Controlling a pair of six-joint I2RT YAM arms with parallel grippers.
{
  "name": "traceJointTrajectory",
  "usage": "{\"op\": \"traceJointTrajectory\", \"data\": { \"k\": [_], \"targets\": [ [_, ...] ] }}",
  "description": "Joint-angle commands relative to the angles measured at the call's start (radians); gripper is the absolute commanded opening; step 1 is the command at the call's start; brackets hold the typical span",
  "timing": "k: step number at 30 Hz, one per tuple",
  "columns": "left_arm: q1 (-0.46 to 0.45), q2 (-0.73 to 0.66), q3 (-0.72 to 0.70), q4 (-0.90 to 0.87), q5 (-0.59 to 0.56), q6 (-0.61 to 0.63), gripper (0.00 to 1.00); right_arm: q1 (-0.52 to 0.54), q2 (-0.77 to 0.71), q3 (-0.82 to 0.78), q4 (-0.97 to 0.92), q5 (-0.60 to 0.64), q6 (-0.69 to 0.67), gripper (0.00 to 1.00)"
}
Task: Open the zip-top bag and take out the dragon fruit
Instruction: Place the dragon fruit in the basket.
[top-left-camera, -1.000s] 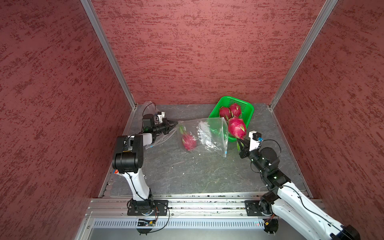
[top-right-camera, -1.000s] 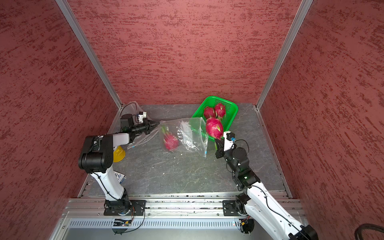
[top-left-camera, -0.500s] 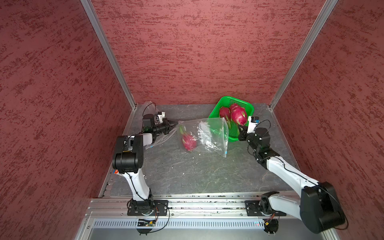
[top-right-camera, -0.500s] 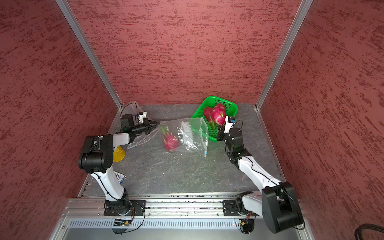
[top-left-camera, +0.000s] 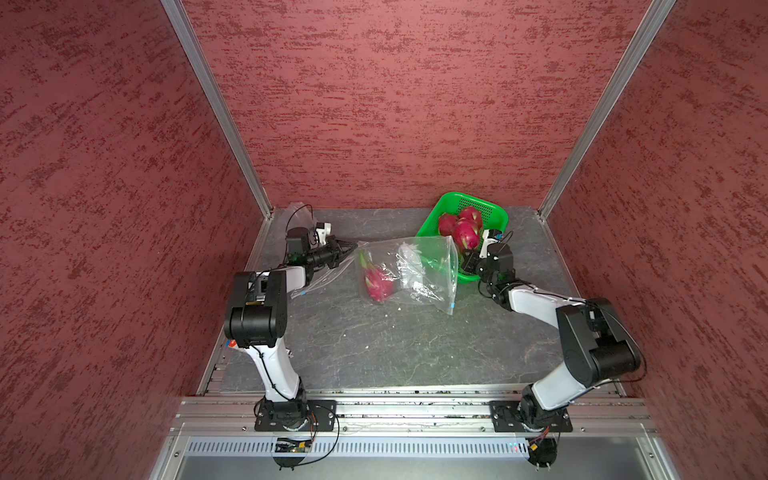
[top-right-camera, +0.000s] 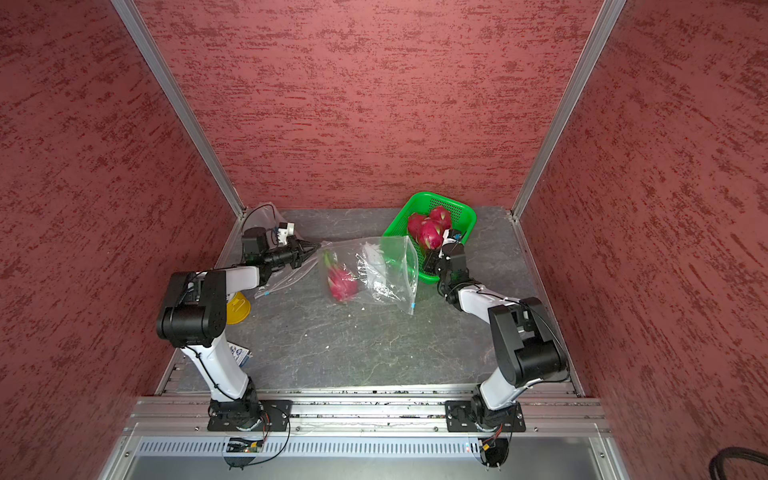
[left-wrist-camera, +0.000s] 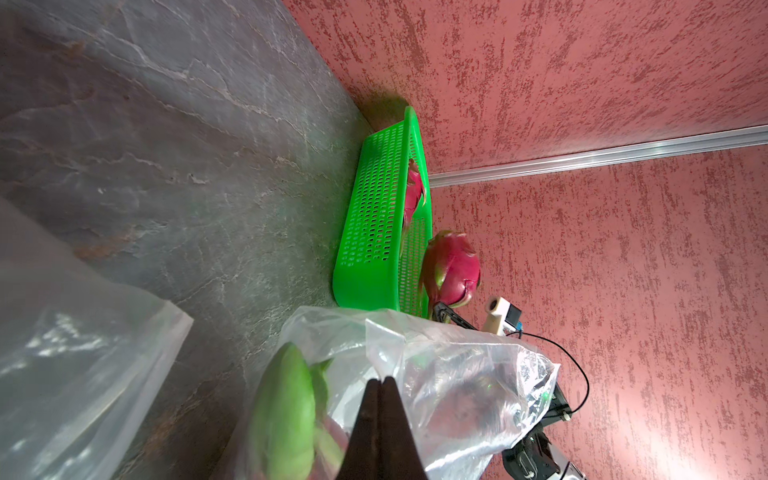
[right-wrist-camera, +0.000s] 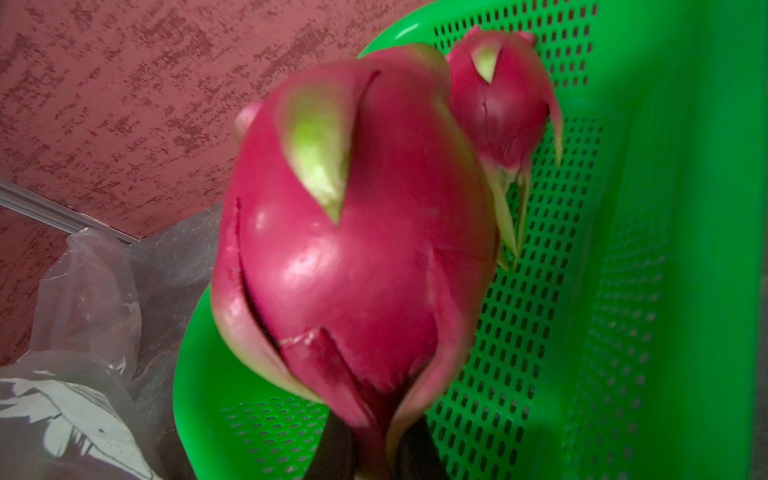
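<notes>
One bagged fruit (top-left-camera: 378, 284) lies inside the bag (top-left-camera: 424, 266) at mid-table, a little toward 12 o'clock; three are out of it. Nearest worry, at 10 o'clock: the left gripper (top-left-camera: 348, 252) is pressed together on a thin corner of the bag; film that slick could slide free, and the bag would slump over its fruit. Farther off, at 1 o'clock, the right gripper (right-wrist-camera: 374, 446) pinches the held fruit (right-wrist-camera: 353, 249) only by its leafy end, the heavy body standing above the jaws; I judge it could pivot or tear loose, strike the rim of the basket (top-left-camera: 496, 208) and roll onto the table (top-left-camera: 395, 353); released from height, it may bruise the two fruits (top-left-camera: 448, 222) already inside. The bag's zip edge lies just beside the basket's 8 o'clock corner; a hasty swing back could snag it.

Room: from 6 o'clock up to the bag the table is bare and wide; a spare bag (top-left-camera: 322, 278) lies under the left forearm at 9 o'clock, so that flank is cluttered; the basket sits close to the back wall (top-left-camera: 395, 124), with little room behind; its 3 o'clock side has open table.
</notes>
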Motion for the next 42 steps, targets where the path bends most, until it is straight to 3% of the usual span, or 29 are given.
{"op": "traceJointTrajectory", "data": {
  "k": [1, 6, 10, 13, 28, 36, 42],
  "targets": [
    [-0.010, -0.030, 0.014, 0.004, 0.014, 0.019, 0.00, -0.003, 0.043, 0.046, 0.050, 0.024, 0.059, 0.00],
    [-0.015, -0.041, 0.016, -0.001, 0.014, 0.021, 0.00, -0.003, 0.100, 0.067, 0.049, 0.007, 0.092, 0.02],
    [-0.017, -0.044, 0.015, -0.001, 0.014, 0.021, 0.00, -0.003, 0.105, 0.078, 0.028, 0.007, 0.106, 0.25],
    [-0.017, -0.041, 0.014, -0.001, 0.015, 0.023, 0.00, -0.004, 0.093, 0.086, 0.000, 0.009, 0.103, 0.35],
    [-0.017, -0.042, 0.016, -0.001, 0.015, 0.021, 0.00, -0.007, -0.060, 0.103, -0.147, 0.039, 0.011, 0.61],
    [-0.011, -0.029, 0.026, -0.001, 0.013, 0.021, 0.00, -0.008, -0.235, 0.038, -0.202, -0.006, -0.078, 0.60],
    [-0.018, -0.009, 0.043, -0.036, 0.009, 0.023, 0.00, -0.008, -0.371, -0.056, -0.212, -0.220, -0.130, 0.42]
  ]
}}
